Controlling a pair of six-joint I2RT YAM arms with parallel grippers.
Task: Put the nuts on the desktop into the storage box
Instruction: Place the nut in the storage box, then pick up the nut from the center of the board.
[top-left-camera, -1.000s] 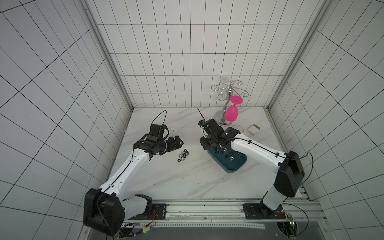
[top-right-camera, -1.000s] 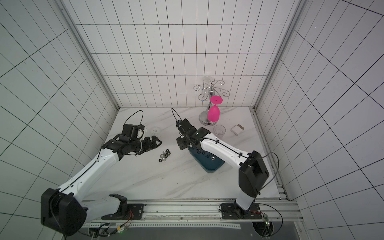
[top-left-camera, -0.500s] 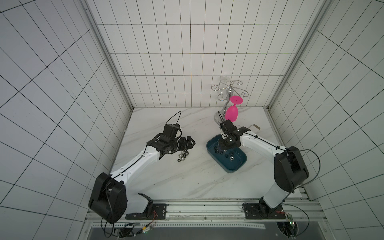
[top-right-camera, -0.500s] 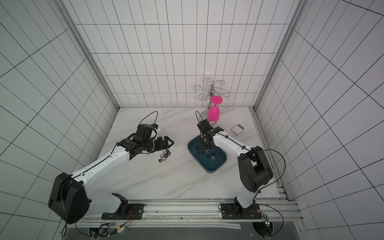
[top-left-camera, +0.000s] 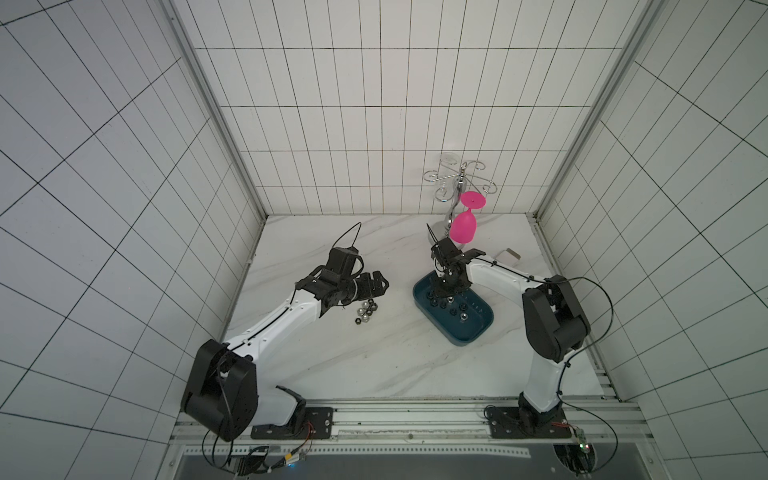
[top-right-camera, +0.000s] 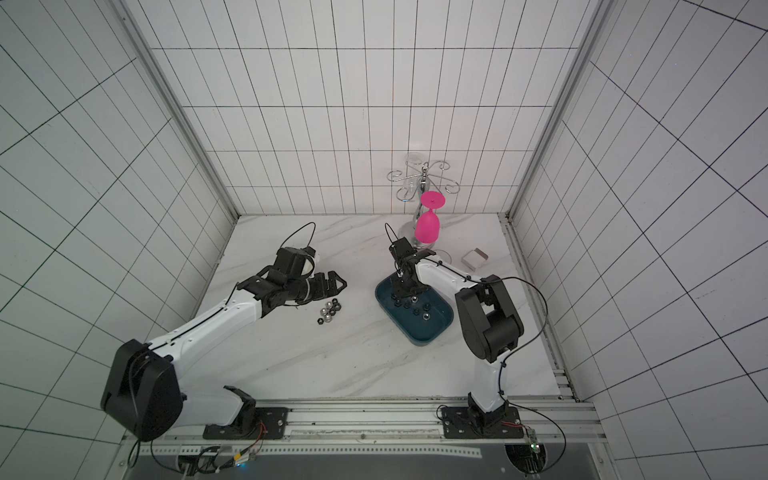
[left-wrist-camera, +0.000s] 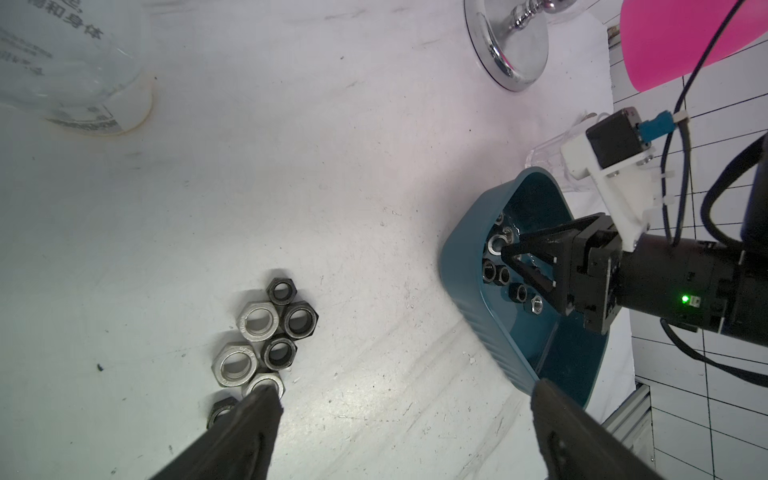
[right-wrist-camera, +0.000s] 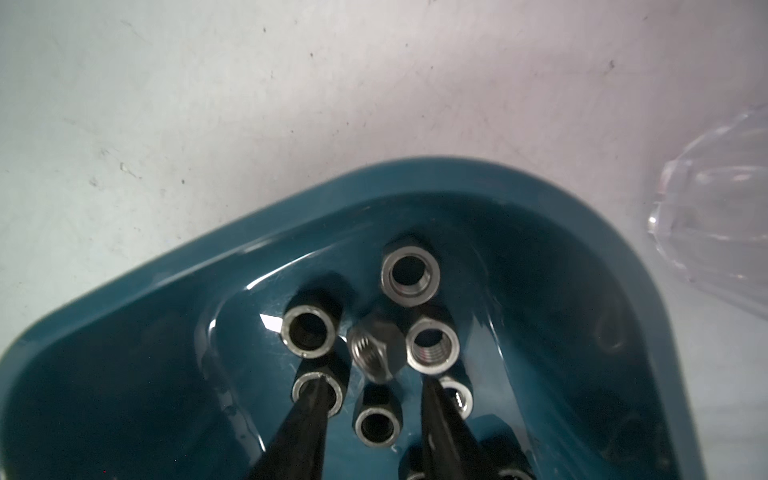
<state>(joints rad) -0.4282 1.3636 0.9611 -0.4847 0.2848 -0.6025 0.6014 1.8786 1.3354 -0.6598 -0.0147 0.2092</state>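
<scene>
Nuts (top-left-camera: 365, 311) of silver and black metal cluster on white marble-look desktop (top-left-camera: 374, 365) by wide-open left gripper (left-wrist-camera: 403, 390); right gripper (right-wrist-camera: 374, 380), parted and empty, hangs over others in teal plastic storage box (top-left-camera: 478, 331) beside clear plastic cup (right-wrist-camera: 715, 241).

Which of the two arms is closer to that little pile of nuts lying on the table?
The left. The left gripper is right beside the pile of nuts; the right gripper is farther off, dipped into the storage box.
</scene>
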